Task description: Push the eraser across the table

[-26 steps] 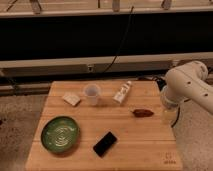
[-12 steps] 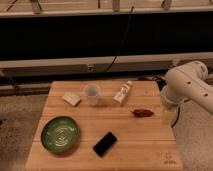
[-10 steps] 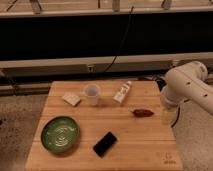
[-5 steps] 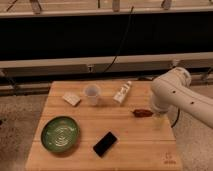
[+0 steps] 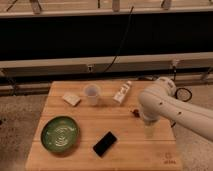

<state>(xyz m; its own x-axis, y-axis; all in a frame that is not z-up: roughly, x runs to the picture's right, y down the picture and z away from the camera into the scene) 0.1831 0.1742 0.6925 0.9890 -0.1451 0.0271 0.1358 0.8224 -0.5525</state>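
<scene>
The eraser (image 5: 105,143), a flat black rectangular block, lies on the light wooden table (image 5: 125,155) near the front middle, just right of the green plate (image 5: 60,135). My white arm (image 5: 170,107) reaches in from the right over the table's right half. The gripper (image 5: 149,129) hangs down from it above the table top, to the right of the eraser and a little behind it, clearly apart from it.
A clear cup (image 5: 91,94), a pale beige block (image 5: 71,99) and a white rectangular box (image 5: 122,92) stand along the back of the table. A small dark red object (image 5: 134,112) peeks out at the arm's left edge. A small dark mark (image 5: 168,160) sits at the front right corner.
The arm has swung left and forward from the table's right edge to over its right half, now covering most of the dark red object. The eraser has not moved.
</scene>
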